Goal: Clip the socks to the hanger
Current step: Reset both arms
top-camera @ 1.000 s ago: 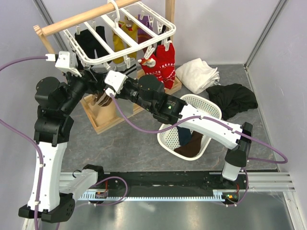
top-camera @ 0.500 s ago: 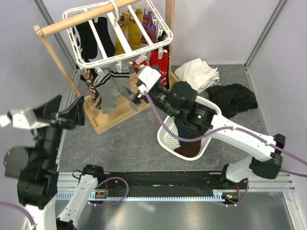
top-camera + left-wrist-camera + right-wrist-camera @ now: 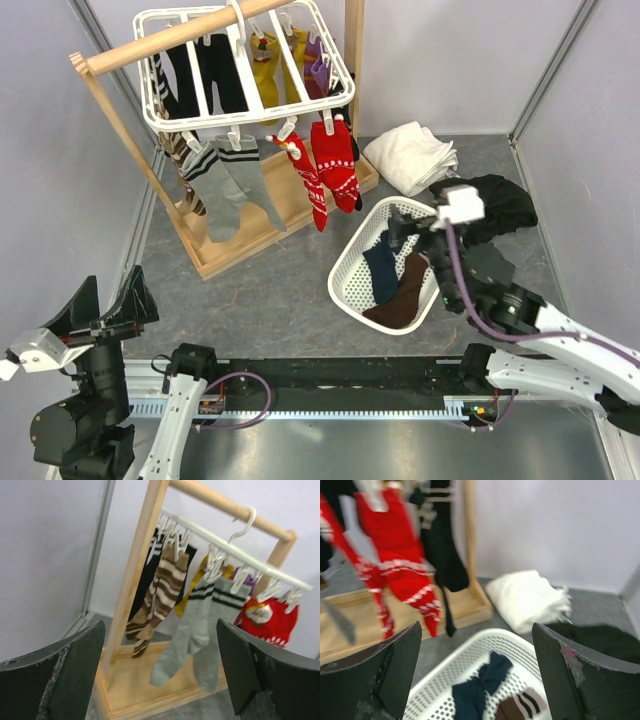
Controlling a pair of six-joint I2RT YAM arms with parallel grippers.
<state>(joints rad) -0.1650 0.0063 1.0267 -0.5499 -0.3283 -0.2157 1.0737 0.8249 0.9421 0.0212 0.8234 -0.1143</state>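
The white hanger (image 3: 247, 113) hangs by its hook from the wooden rail. A grey pair of socks (image 3: 232, 190) and a red patterned pair (image 3: 335, 165) dangle from pegs along its front edge. My left gripper (image 3: 108, 300) is far back at the near left, open and empty. In the left wrist view the hanger (image 3: 240, 555), grey socks (image 3: 197, 625) and red socks (image 3: 272, 620) lie well beyond that gripper (image 3: 160, 645). My right gripper (image 3: 415, 235) hovers over the basket, open and empty. In the right wrist view that gripper (image 3: 476, 650) has the red socks (image 3: 395, 545) far off to its upper left.
The wooden stand (image 3: 262, 238) carries the hanger, which also holds black, yellow, purple and brown-striped socks. A white lattice basket (image 3: 345, 275) with dark socks sits under the right gripper. A white cloth (image 3: 410, 155) and a black cloth (image 3: 490, 205) lie at the back right.
Both arms have drawn back from the hanger toward the near edge, and their jaws have opened wide. The grey socks now hang free and the hanger has swung back level.
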